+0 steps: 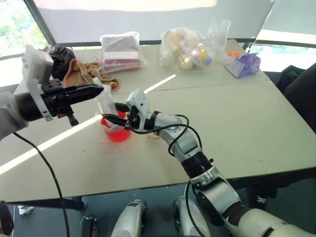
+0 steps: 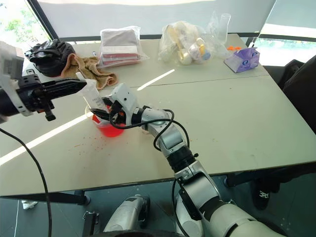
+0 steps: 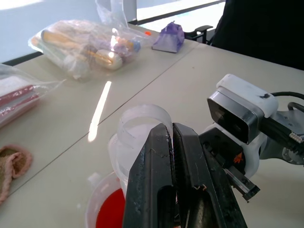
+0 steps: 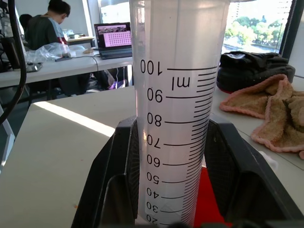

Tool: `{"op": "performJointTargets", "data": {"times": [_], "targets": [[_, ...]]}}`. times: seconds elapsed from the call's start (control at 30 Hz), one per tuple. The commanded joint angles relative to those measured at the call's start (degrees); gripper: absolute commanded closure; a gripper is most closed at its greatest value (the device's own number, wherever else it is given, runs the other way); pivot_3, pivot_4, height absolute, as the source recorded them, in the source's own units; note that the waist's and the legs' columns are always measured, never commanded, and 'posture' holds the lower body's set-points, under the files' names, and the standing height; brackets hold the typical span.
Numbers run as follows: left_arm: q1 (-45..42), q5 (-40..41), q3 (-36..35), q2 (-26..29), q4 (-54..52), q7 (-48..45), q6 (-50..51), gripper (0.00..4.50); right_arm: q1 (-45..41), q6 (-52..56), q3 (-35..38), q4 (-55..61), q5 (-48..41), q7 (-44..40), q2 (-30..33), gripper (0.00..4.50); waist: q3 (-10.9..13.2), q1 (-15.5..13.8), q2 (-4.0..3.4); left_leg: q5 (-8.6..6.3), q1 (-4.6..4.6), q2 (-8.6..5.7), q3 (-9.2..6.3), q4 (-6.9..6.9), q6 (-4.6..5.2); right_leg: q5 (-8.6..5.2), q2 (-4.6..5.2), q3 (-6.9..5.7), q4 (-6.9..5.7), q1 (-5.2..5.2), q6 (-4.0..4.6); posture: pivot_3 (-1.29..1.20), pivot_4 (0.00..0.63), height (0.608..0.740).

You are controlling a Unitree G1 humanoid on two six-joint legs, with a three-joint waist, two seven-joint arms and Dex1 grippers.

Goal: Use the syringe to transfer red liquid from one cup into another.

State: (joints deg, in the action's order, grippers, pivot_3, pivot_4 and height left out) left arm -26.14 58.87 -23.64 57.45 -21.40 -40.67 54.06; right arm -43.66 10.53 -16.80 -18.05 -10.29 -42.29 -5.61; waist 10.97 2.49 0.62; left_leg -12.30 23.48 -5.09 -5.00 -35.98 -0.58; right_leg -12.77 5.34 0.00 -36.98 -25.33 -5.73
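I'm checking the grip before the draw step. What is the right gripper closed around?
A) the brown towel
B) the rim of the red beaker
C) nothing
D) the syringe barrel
D: in the right wrist view the right gripper's fingers flank the syringe, whose marked barrel stands between them, over the red liquid.

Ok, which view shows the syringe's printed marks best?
The right wrist view: the syringe stands upright between the right gripper fingers, its numbers readable. In the head views it is a pale tube over the red beaker; the left wrist view shows its open top.
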Motion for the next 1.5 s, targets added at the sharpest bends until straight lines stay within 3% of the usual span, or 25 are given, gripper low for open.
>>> {"op": "performJointTargets", "data": {"times": [0.03,0.6,1.5], "targets": [[-1.87,-0.68,0.59,-0.65,-1.26,1.31,-1.26,4.46,-1.11,0.39,-0.38,3.93,-0.99,-0.57,-1.28,3.12,0.00,0.02,0.00,0.00,0.00,0.00,0.00,0.00,0.00,0.00,0.00,0.00,0.00,0.00,0.00,0.00,0.150,0.736],[-10.02,-1.18,0.63,-1.82,1.00,4.59,-1.83,4.46,-0.64,7.06,-0.77,5.80,-3.93,-2.35,-1.67,3.12,0.00,0.02,0.01,0.00,0.00,0.00,0.00,0.01,0.00,0.00,-0.01,0.00,0.00,0.00,0.00,0.00,0.150,0.736],[-12.40,-1.93,0.74,-1.57,3.44,4.06,-2.34,4.46,1.10,8.69,-1.33,5.82,-3.84,-2.12,-1.66,3.12,0.00,0.01,0.01,0.00,0.00,0.00,0.00,0.01,0.00,0.00,-0.01,0.00,0.00,0.00,0.00,0.00,0.150,0.736]]}}
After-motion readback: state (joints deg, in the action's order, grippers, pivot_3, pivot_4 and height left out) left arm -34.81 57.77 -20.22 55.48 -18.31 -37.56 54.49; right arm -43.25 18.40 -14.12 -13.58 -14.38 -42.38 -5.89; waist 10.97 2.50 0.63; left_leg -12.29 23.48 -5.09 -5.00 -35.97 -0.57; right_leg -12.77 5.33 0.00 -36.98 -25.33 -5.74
